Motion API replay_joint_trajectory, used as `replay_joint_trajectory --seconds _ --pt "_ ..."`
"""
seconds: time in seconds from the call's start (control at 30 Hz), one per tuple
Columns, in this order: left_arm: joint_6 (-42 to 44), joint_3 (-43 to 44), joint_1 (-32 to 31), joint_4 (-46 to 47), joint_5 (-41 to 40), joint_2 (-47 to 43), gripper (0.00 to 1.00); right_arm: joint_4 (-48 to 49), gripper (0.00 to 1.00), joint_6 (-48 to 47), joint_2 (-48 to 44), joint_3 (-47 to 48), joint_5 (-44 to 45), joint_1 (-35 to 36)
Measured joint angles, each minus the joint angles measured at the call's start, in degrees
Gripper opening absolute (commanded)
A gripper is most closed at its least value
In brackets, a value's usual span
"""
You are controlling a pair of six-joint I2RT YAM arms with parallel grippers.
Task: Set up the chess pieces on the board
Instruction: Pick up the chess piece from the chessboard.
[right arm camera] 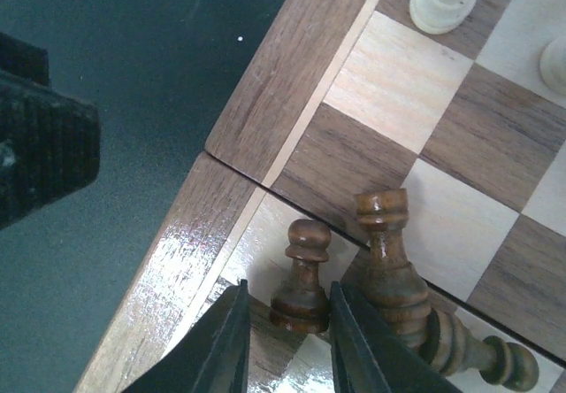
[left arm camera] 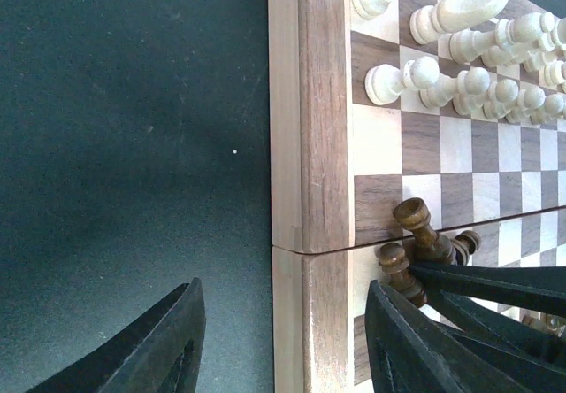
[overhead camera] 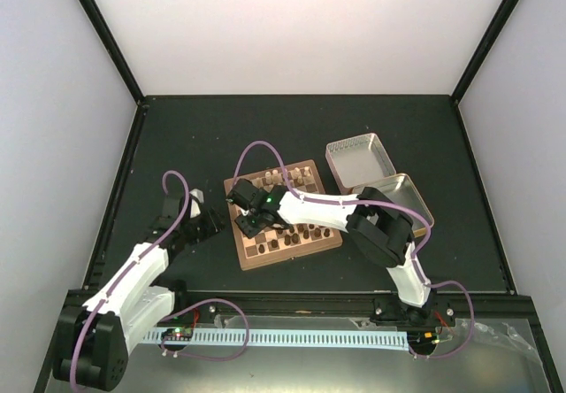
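Pawn under inspection: a dark pawn (right arm camera: pixel 301 280) stands low in the right wrist view, on a pale square just inside the rim of the board (right arm camera: pixel 265 83). My right end effector (right arm camera: pixel 287 344) has a finger on either side of its base. I cannot tell whether they pinch it or only bracket it. I judge the low hold is meant to keep the pawn upright on its square. Its long axis is upright, head toward the top of the frame. A dark rook (right arm camera: pixel 386 251) stands just beside it on the right. A third dark piece (right arm camera: pixel 478 356) lies flat, its axis running to the lower right. My left end effector (left arm camera: pixel 279 349) hangs open and empty astride the board's rim, apparently to stay clear. Pale pieces (left arm camera: pixel 460 83) are ranked at upper right.
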Motion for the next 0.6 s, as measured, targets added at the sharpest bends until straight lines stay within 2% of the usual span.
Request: replay_joint_trajectory --seconds 0.13,0.43,0.6 --pt "0.0 0.0 0.2 0.0 0.7 0.1 0.52 0.0 0.31 0.0 0.0 0.1 0.9 0.2" --pt "0.0 0.0 0.7 0.0 1.1 0.1 0.52 -0.4 0.19 -0.8 1.0 1.6 3.8 0.9" --pt "0.1 0.0 0.8 0.0 1.3 0.0 0.53 -0.1 0.18 -1.5 1.3 1.6 5.0 1.9"
